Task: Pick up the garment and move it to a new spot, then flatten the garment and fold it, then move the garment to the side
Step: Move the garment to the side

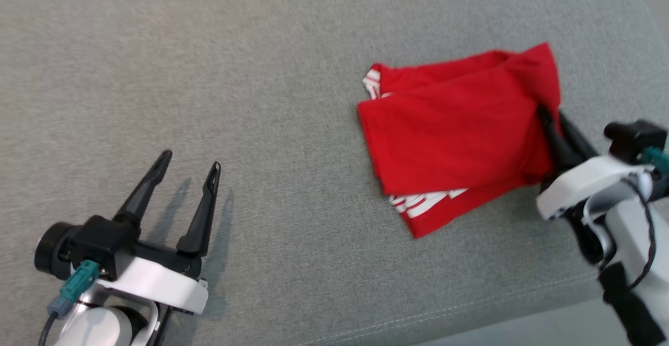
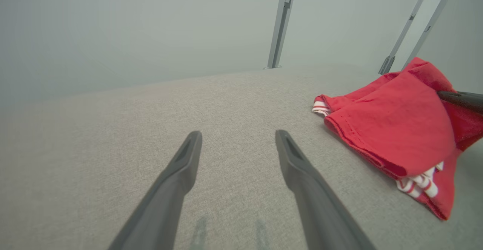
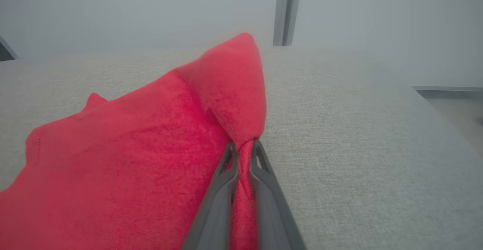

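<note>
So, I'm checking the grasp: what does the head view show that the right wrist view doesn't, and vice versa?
Head view: the open left gripper, apart from the cloth, and white stripes on the red garment. Right wrist view: a red fold bunched between shut jaws, and a metal post. Both: the garment, the right gripper, the gray fabric surface.

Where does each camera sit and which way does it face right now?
Head: on the head, looking down on the cushion; left hand open lower left, right hand shut on the garment.
Left wrist: looks along the left hand's spread fingers across the cushion, garment to the right.
Right wrist: looks along its fingers pinching a garment fold.
Shared: all show the garment.
</note>
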`<state>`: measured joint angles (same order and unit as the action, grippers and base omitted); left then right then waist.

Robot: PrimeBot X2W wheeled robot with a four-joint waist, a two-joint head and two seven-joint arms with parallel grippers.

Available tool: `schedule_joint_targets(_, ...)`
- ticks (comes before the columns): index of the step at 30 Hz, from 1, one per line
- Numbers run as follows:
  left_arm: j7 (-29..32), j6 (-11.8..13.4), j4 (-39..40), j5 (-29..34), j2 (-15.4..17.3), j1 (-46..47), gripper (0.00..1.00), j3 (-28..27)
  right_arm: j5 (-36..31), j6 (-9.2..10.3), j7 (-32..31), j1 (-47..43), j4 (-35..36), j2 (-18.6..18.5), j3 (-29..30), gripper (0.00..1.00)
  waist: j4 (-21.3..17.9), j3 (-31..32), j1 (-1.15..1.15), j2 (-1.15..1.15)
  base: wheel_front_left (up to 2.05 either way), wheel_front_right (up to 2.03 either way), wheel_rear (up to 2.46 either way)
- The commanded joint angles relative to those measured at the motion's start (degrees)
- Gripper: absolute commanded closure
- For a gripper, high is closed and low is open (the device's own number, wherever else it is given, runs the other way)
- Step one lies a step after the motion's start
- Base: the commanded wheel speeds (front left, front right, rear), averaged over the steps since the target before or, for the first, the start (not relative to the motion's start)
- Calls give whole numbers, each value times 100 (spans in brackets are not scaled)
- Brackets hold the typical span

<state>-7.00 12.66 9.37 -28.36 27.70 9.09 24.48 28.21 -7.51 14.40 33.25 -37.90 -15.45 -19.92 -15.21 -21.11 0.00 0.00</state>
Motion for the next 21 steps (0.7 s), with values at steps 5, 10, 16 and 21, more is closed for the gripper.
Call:
schedule_joint_targets(5,215,29,471,138,334,431,0,-260,-124,2,60,690,-453,-423,100,100,-302,-778,0,0,0,0,0)
schedule_joint_targets(10,318,49,689,182,453,557,0,-322,-396,2,60,1118,-879,-815,476,100,-202,-1206,0,0,0,0,0)
schedule_joint_targets(16,338,49,815,224,546,658,0,-368,-981,2,60,1429,-1089,-1105,1229,100,-157,-1581,0,0,0,0,0)
schedule_joint_targets(21,333,7,814,239,546,807,0,-341,-1508,2,60,1423,-1098,-1028,1875,100,-126,-1703,0,0,0,0,0)
